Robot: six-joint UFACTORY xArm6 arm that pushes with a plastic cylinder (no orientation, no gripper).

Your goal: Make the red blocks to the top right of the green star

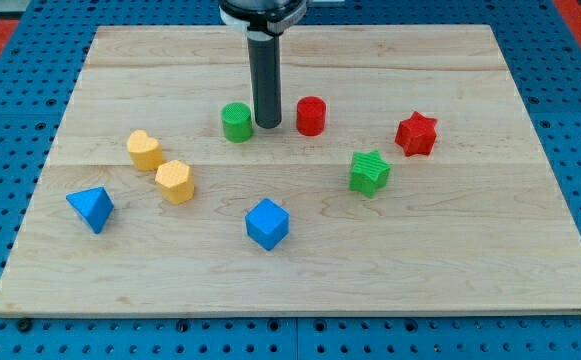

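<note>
Resting on table (300, 270) between green cylinder (236, 122) and red cylinder (311, 116): tip (268, 124). Red star (416, 134) sat upper right of green star (369, 172). No claw fitted.

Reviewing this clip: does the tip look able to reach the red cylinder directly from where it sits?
Probably yes. My tip stands between the green cylinder and the red cylinder, with only bare board between tip and red cylinder.
</note>
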